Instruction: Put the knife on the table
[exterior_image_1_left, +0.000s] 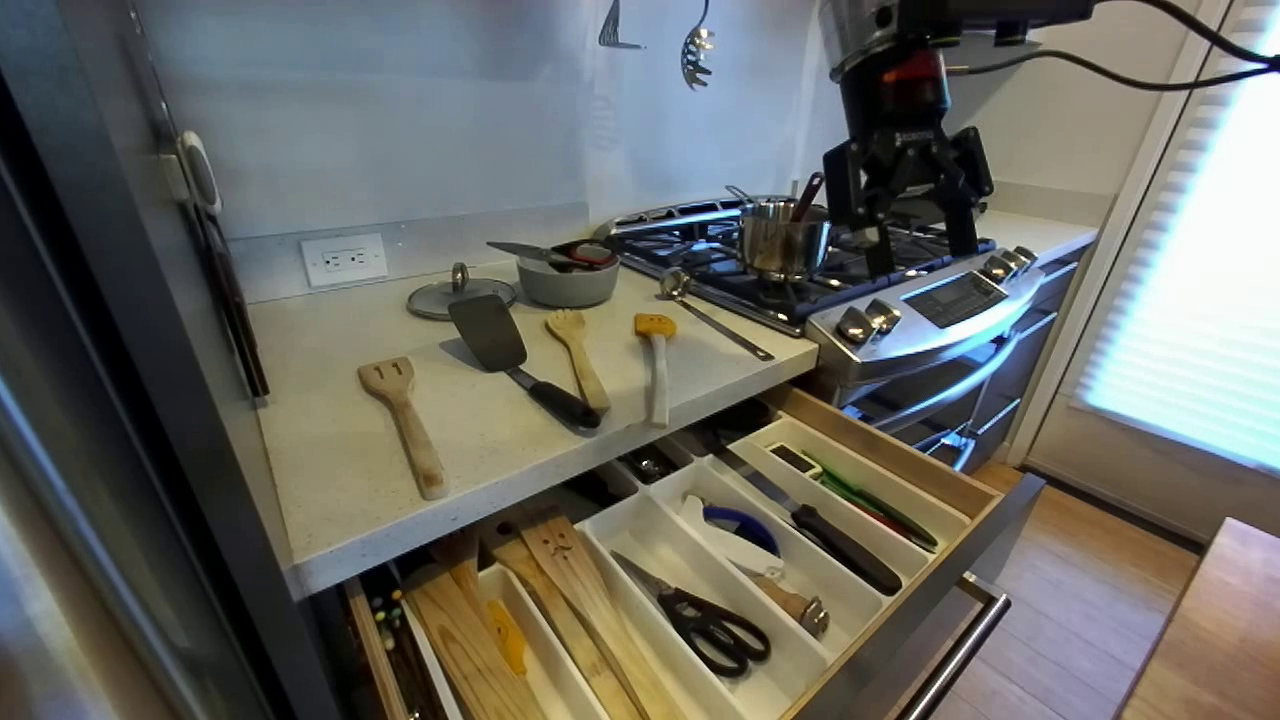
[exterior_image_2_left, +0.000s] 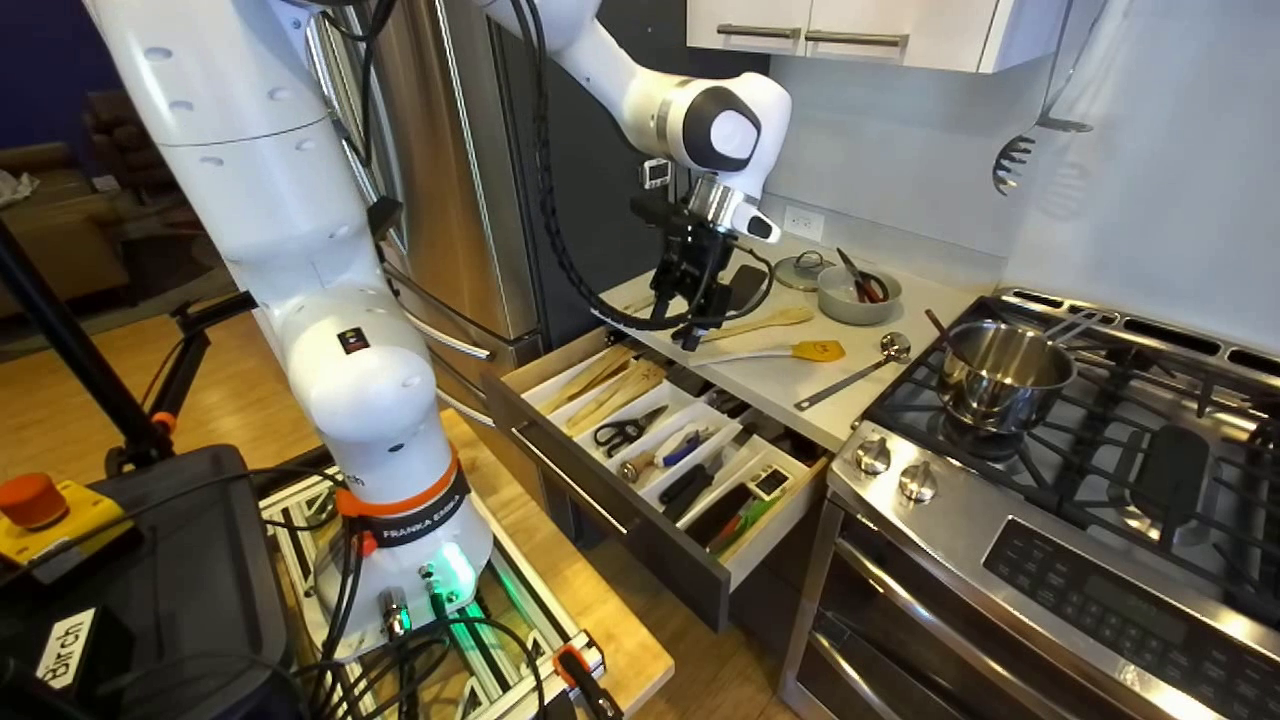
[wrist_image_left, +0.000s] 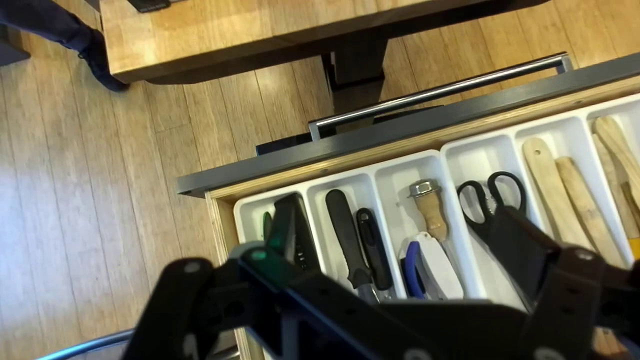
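In an exterior view, the hand (exterior_image_1_left: 921, 258) hangs upper right, fingers apart; the knife (exterior_image_1_left: 845, 547) lies in the drawer (exterior_image_1_left: 900, 456), lower right, below the worktop (exterior_image_1_left: 320, 450).

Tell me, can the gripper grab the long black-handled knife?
Probably yes: the drawer is open, the gripper is open, and the knife's handle lies uncovered, beside another black handle.

The black band (exterior_image_2_left: 424, 522) around the robot base (exterior_image_2_left: 365, 585) reads "FRANKA EMIKA". A white label (exterior_image_2_left: 67, 648) on a black box (exterior_image_2_left: 106, 655) near the robot base reads "Birch". Well apart from the robot base, the gripper (exterior_image_1_left: 921, 257) seems, through blur, to read "ROBOTIQ".
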